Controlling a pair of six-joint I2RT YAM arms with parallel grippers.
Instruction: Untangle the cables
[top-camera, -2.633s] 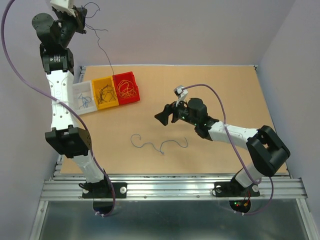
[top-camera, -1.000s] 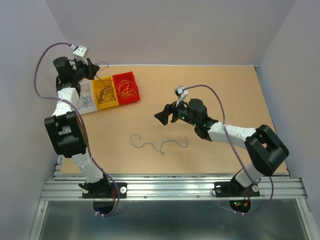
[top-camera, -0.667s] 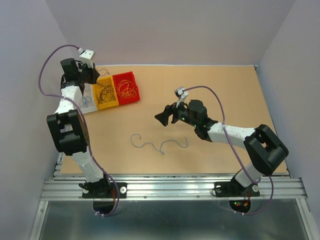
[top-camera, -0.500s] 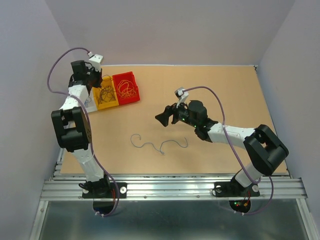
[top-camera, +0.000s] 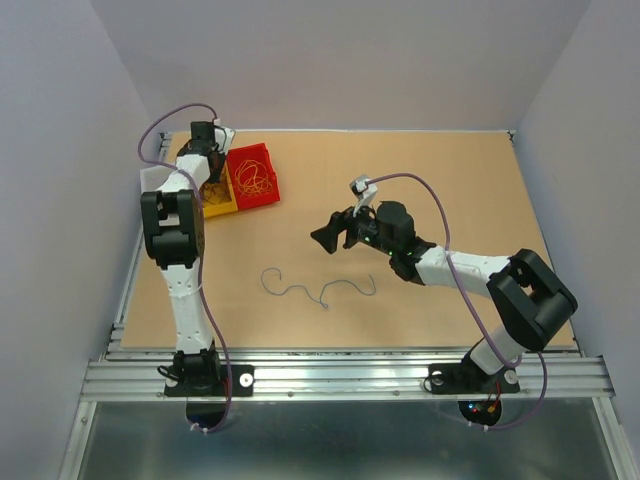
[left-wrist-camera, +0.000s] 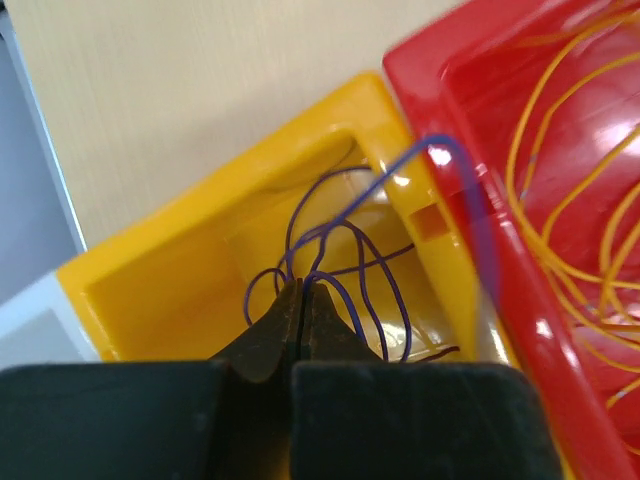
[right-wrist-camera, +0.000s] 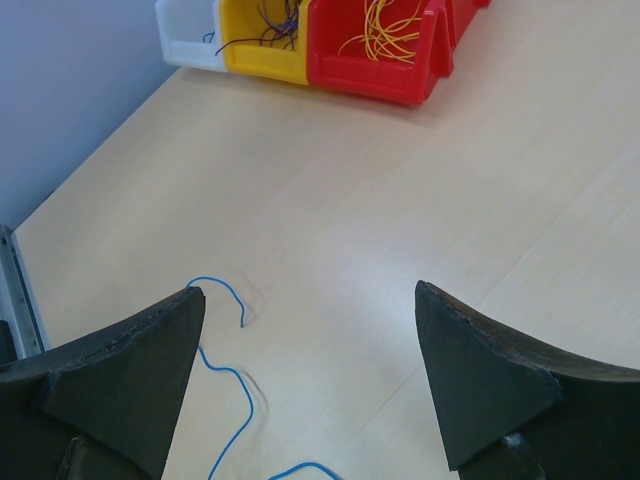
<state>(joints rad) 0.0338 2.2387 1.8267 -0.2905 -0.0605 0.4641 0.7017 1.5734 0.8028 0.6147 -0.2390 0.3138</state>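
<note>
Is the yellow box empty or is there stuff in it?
Not empty: thin dark wires loop inside the yellow box, pinched by the shut left end effector.

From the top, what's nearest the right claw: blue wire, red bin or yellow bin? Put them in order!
1. Blue wire, on the table by the right claw.
2. Red bin, back left.
3. Yellow bin, left of the red.

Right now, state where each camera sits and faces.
Top external: above, behind the bases, looking down on the table; both arms show.
Left wrist: on the left hand, looking into the yellow bin; shut fingers pinch a dark cable.
Right wrist: on the right hand, facing over the table toward the red bin; open fingers show.
Shared: top external and right wrist both see the blue cable.
</note>
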